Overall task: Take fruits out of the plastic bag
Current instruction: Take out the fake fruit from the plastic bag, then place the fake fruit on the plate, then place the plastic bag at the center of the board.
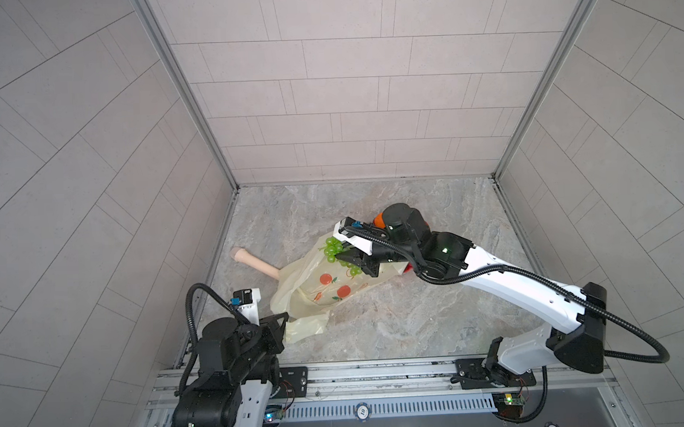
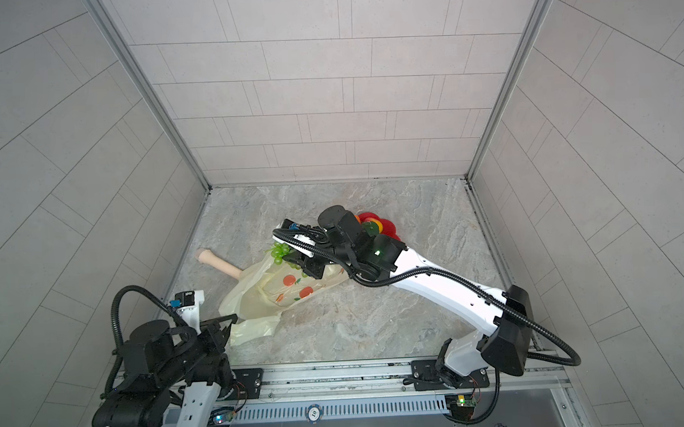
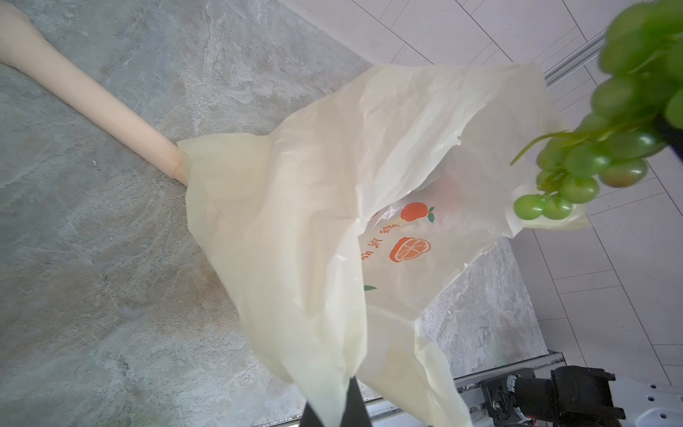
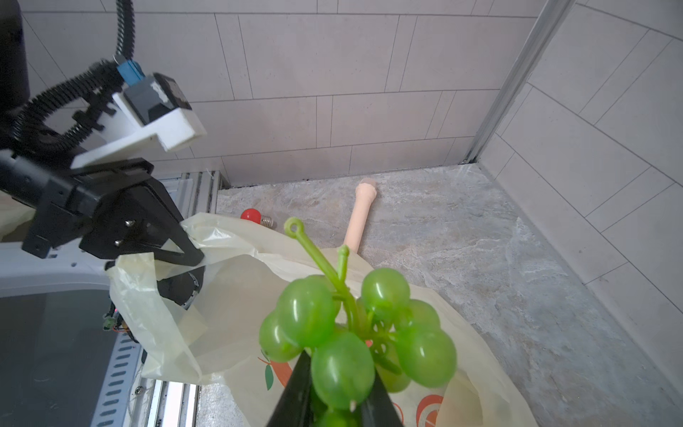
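Marble surface (image 1: pixel 414 317); right tool (image 4: pixel 334 397) tight on grapes (image 4: pixel 340 332)

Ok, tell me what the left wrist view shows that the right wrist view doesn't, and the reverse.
Only the left wrist view shows the right arm's base by the rail. Only the right wrist view shows a red bulb-shaped thing beyond the bag, and the left gripper from outside, shut on the bag's edge. Both show the green grape bunch, the bag and the beige stick.
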`<state>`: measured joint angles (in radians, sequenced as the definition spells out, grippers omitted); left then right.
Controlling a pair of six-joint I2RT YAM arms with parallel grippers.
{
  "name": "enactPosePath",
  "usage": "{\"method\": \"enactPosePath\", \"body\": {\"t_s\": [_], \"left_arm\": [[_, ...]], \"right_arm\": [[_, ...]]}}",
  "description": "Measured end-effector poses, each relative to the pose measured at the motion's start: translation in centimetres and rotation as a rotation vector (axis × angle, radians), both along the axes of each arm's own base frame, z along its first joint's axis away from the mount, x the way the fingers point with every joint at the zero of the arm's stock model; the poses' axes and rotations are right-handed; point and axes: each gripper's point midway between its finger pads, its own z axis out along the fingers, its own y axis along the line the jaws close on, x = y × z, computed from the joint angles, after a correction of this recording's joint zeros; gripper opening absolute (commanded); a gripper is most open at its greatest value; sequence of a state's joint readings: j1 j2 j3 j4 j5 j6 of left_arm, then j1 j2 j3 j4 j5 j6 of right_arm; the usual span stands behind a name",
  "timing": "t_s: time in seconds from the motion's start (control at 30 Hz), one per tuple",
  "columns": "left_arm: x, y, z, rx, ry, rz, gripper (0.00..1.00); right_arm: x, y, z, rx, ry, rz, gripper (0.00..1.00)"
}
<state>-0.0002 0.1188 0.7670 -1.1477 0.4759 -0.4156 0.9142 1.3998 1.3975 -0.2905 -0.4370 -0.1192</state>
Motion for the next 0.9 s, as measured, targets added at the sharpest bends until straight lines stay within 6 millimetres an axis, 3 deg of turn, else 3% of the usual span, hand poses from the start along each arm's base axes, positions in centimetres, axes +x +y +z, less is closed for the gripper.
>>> {"method": "enactPosePath", "body": {"t_s": [0.23, 0.4, 0.5, 0.63, 0.8, 0.9], "left_arm": [[1.0, 1.4, 0.5, 0.011, -0.024, 0.095, 0.00], [2.0, 3.1, 0.1, 0.031, 0.018, 0.208, 0.00], [2.4, 4.4, 0.3, 0.042, 0.023, 0.292, 0.00], [3.4, 5.6, 2.0, 0.036, -0.043, 0.375, 0.00], [6.6, 6.8, 3.8, 0.031, -0.065, 0.452, 0.00], [8.5, 6.9, 3.9, 0.022, -0.054, 0.468, 0.00]], "right_arm": [[-1.0, -3.2, 6.7, 0.124, -0.055, -0.083, 0.22], [-1.1, -7.0, 11.0, 0.178, -0.096, -0.220, 0.22], [-0.4, -9.8, 12.5, 0.175, -0.115, -0.336, 0.23], [1.6, -13.6, 12.4, 0.144, -0.101, -0.502, 0.23], [5.0, -18.5, 10.0, 0.073, -0.027, -0.717, 0.23], [6.3, -20.3, 8.2, 0.031, 0.018, -0.800, 0.24]]}}
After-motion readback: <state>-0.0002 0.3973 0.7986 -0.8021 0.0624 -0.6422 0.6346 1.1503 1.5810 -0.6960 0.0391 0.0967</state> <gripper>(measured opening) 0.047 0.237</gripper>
